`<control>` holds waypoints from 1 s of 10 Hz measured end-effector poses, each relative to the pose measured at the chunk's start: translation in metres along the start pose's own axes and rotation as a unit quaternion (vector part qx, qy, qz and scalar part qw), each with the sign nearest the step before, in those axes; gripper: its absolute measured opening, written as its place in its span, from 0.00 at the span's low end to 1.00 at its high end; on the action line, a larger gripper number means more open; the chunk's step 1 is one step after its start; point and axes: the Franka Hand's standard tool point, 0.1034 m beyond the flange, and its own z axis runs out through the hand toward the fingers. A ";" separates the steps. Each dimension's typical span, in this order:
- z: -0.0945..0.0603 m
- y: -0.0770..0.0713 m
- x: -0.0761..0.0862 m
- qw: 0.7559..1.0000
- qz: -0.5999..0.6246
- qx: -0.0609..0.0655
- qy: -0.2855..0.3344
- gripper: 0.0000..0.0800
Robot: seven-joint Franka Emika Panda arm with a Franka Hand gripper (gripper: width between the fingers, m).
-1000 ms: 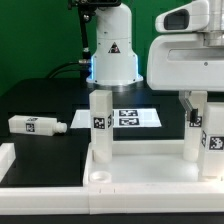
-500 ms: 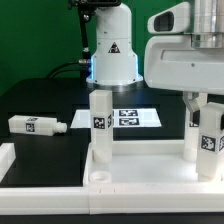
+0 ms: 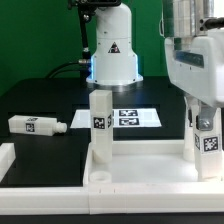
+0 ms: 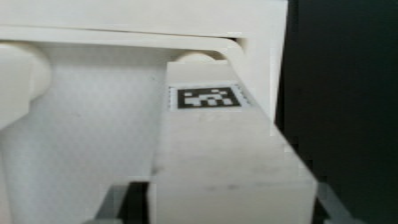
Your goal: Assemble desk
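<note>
Gripping status: gripper (image 3: pixel 204 128) has its fingers closed around the right-hand leg (image 3: pixel 207 140); the wrist view shows a tagged leg (image 4: pixel 214 150) between the dark finger tips, so the grasp is judged real, not an empty clench.
Tabletop position: tabletop panel (image 3: pixel 140 172) lies flat at the front of the black table (image 3: pixel 40 100), with its rim running along the near edge.
Fitted leg: left-hand leg (image 3: pixel 100 125) stands upright on the panel, apart from the gripper.
Loose leg: spare leg (image 3: pixel 35 125) lies on its side on the table, well apart from the panel, toward the exterior view's left.
Fixed reference: marker board (image 3: pixel 130 117) lies behind the panel, near the robot base (image 3: pixel 110 55).
Held leg seating: whether the held leg is fully seated in its hole cannot be told; the joint is hidden behind the panel rim.
Risk, cross-threading: a tilted leg turned under pressure would jam in the socket. Cause: any lean taken on at the grasp.
Risk, panel shift: twisting force could drag or rotate the whole panel across the table. Cause: nothing visibly clamps it.
Risk, slip: fingers may slide round the smooth plastic post without turning it. Cause: a grip set high on the leg.
Risk, collision: the wide wrist housing sits near the upright left-hand leg. Cause: sideways travel.
</note>
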 end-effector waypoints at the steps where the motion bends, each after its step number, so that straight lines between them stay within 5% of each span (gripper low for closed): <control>1: 0.000 0.000 0.000 1.000 -0.011 0.000 0.000 0.36; 3: -0.002 -0.004 -0.008 0.985 -0.175 0.001 0.012 0.45; 4: -0.006 -0.008 -0.014 0.965 -0.261 0.011 0.012 0.69; 8: -0.008 -0.007 -0.021 0.898 -0.439 0.013 0.014 0.81; 9: -0.008 -0.008 -0.019 0.873 -0.486 0.010 0.018 0.81; 10: -0.011 -0.013 -0.017 0.812 -0.583 0.004 0.027 0.81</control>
